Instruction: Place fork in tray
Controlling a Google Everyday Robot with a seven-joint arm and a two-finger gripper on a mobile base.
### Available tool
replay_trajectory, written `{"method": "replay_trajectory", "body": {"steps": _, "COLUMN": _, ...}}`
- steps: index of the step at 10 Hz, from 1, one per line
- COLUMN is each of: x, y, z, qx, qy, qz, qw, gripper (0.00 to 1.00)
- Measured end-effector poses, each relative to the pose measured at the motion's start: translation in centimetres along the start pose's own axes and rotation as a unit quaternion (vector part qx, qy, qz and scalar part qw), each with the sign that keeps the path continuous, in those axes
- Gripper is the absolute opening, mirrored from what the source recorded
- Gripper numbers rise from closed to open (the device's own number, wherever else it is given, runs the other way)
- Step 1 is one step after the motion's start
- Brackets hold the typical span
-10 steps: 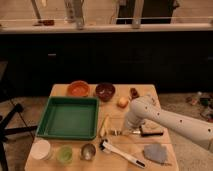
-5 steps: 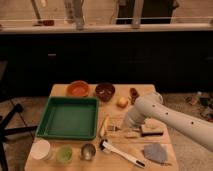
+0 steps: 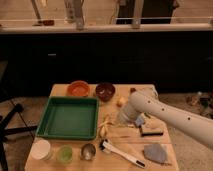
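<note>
The green tray (image 3: 68, 118) lies empty at the table's left. My gripper (image 3: 123, 120) is at the end of the white arm (image 3: 165, 116), which reaches in from the right. The gripper hangs low over the table's middle, just right of the tray and beside a pale yellow stick-like piece (image 3: 104, 128). The arm's bulky wrist covers the gripper. I cannot make out the fork; it is in my gripper, hidden under the wrist or too faint to tell.
An orange bowl (image 3: 78, 89) and a dark red bowl (image 3: 105, 90) stand at the back. A white-handled brush (image 3: 123, 154), a grey cloth (image 3: 155, 152), a dark block (image 3: 151, 131), a white cup (image 3: 41, 149), a green cup (image 3: 65, 153) and a metal cup (image 3: 88, 151) fill the front.
The arm's wrist has risen a little and shifted slightly back over the table's middle. The fork has been lifted off the table; the other things have not moved.
</note>
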Motion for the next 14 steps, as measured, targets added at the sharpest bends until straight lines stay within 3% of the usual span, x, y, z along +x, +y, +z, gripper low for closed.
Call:
{"method": "replay_trajectory", "body": {"steps": 3, "x": -4.5, "y": -0.5, "z": -0.6, "qx": 0.000, "qy": 0.004, "qz": -0.046, "qw": 0.9989, "gripper": 0.00}}
{"method": "replay_trajectory", "body": {"steps": 6, "x": -8.9, "y": -0.5, "z": -1.2, "qx": 0.001, "qy": 0.014, "qz": -0.093, "qw": 0.9956, "gripper": 0.00}}
{"method": "replay_trajectory", "body": {"steps": 9, "x": -11.2, "y": -0.3, "z": -0.8, "qx": -0.004, "qy": 0.021, "qz": -0.116, "qw": 0.9931, "gripper": 0.00}}
{"method": "replay_trajectory", "body": {"steps": 12, "x": -15.0, "y": -0.1, "z": 1.1, "qx": -0.018, "qy": 0.023, "qz": -0.139, "qw": 0.9899, "gripper": 0.00}}
{"method": "replay_trajectory", "body": {"steps": 14, "x": -15.4, "y": 0.0, "z": 1.4, "qx": -0.022, "qy": 0.024, "qz": -0.142, "qw": 0.9894, "gripper": 0.00}}
